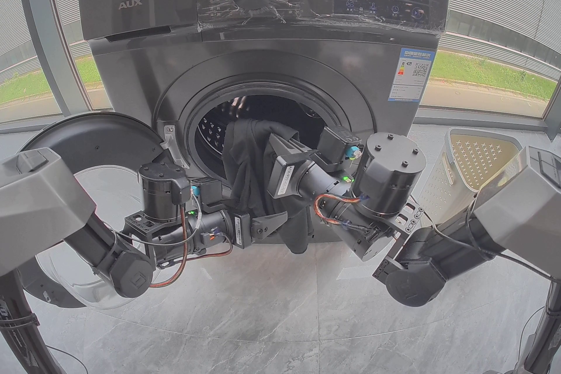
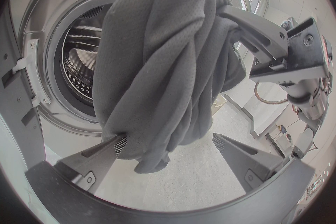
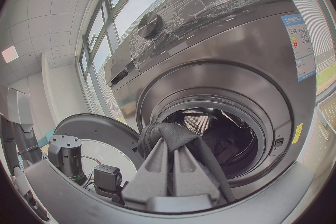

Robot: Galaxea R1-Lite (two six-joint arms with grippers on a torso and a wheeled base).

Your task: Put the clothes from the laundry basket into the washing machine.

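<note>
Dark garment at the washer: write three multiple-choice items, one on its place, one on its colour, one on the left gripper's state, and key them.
1. Where is the garment relative to the washing machine?
A. on top of it
B. hanging before its opening
C. behind it

2. What colour is the garment?
A. white
B. red
C. dark grey

3. The left gripper is:
A. open
B. shut on the garment
C. shut on nothing

Key:
1 B, the right gripper holds it up at the opening.
2 C, the fabric is dark grey in each view.
3 A, its jaws stand wide apart.
</note>
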